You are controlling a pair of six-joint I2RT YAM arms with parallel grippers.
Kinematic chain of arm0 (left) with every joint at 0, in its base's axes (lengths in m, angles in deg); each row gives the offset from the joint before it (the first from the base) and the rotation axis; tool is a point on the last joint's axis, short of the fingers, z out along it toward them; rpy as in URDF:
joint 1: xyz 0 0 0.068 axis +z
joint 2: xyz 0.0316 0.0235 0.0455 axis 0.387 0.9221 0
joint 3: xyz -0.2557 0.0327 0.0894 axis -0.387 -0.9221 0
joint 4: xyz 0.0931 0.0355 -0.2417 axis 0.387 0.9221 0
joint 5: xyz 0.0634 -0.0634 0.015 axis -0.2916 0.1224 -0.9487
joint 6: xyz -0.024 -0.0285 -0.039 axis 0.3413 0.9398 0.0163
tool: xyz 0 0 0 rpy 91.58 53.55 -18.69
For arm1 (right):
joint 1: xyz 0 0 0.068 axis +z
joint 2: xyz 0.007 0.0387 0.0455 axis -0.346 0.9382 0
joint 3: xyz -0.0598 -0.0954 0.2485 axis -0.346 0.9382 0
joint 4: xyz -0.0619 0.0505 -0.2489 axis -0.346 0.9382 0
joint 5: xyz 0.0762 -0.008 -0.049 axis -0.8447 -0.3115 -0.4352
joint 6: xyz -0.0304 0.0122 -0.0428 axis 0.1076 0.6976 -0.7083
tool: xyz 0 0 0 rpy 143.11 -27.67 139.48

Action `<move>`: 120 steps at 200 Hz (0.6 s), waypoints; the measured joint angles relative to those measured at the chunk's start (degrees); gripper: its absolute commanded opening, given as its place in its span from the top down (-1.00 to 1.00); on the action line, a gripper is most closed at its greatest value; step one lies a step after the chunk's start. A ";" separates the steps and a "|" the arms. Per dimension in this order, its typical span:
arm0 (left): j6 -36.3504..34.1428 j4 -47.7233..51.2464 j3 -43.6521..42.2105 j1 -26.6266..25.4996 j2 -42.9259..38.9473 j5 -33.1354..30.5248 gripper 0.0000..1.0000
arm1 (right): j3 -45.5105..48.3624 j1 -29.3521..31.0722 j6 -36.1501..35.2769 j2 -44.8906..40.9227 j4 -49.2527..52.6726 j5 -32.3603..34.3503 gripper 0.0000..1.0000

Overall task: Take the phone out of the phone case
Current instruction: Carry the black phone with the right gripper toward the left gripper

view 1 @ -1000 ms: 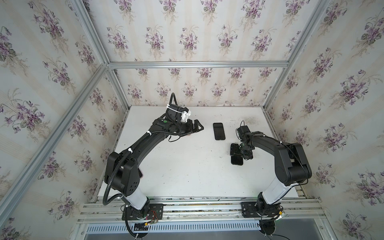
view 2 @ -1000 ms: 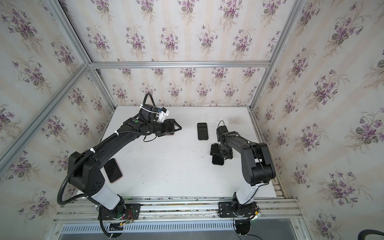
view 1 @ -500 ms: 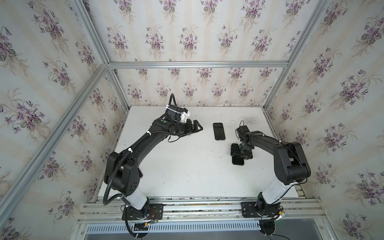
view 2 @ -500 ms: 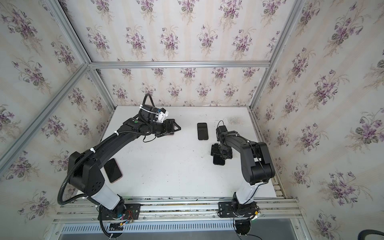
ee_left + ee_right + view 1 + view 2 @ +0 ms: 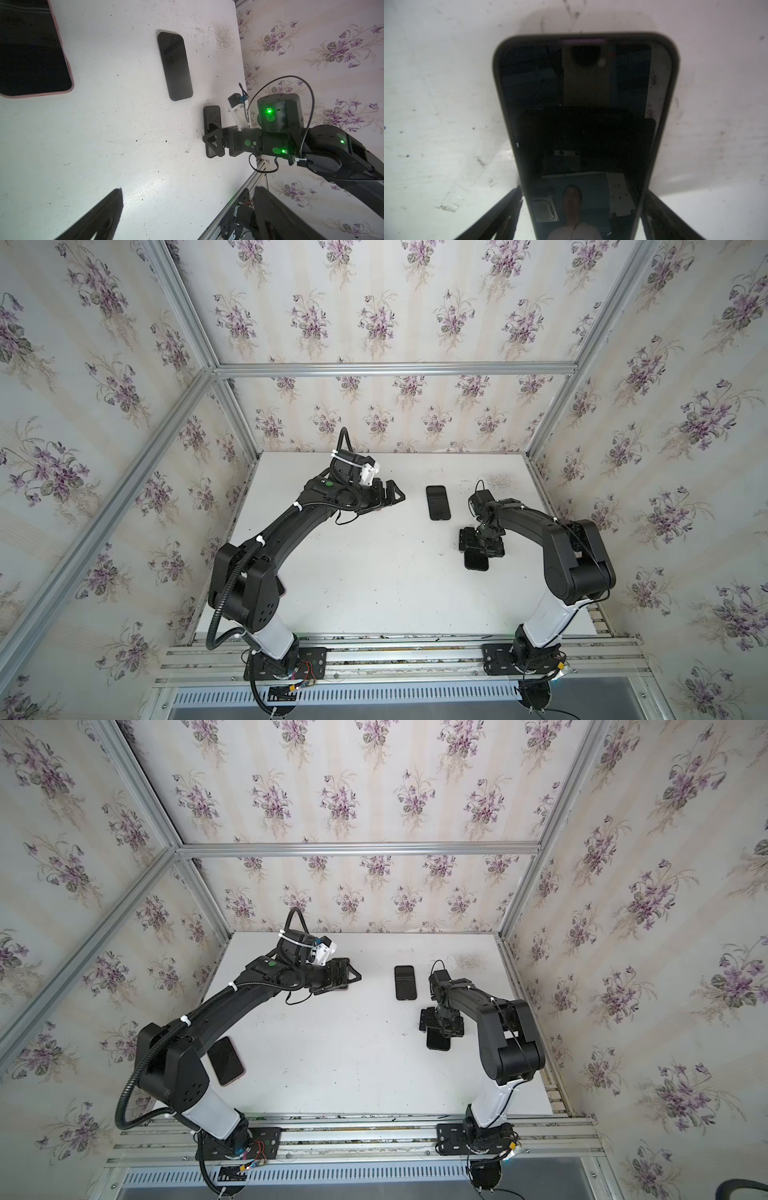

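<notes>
While the right gripper (image 5: pixel 481 549) points straight down at about 3 o'clock on the white table (image 5: pixel 365 597), you have its fingers (image 5: pixel 505 211) spread wide, one along each long edge of the phone (image 5: pixel 583 128). They sit right at those edges, but you cannot tell from the wrist view whether they are squeezing or only lying beside it. The phone lies flat, screen up, with the rim of its dark case (image 5: pixel 581 35) around it. In both top views its near end pokes out from under the gripper toward 6 o'clock. Your left gripper (image 5: pixel 395 494) hangs above the table near 12 o'clock, jaws fully apart and holding nothing, tips turned toward 3 o'clock. At about 1 o'clock, between the two grippers, a black handset (image 5: pixel 438 502) lies alone, apart from both. At about 8 o'clock a pink-cased phone (image 5: pixel 226 1060) lies partly behind the left arm's elbow.
</notes>
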State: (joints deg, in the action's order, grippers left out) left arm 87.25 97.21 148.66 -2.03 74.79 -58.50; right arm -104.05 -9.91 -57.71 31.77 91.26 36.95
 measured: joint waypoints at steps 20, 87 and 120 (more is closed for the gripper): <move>0.00 0.00 -0.11 0.09 0.00 0.02 -0.99 | -0.74 0.15 0.11 0.76 1.01 0.46 -0.70; -0.02 -0.22 -0.31 0.72 -0.44 0.04 -0.99 | -2.05 0.26 1.09 2.36 3.43 0.11 -0.53; -0.04 -0.24 -0.31 0.94 -0.44 0.09 -0.99 | -2.01 0.28 1.25 2.27 3.43 0.09 -0.43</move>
State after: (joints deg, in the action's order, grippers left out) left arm 87.21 96.97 148.35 -1.09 74.35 -58.42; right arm -106.06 -9.63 -56.46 34.04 94.69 37.04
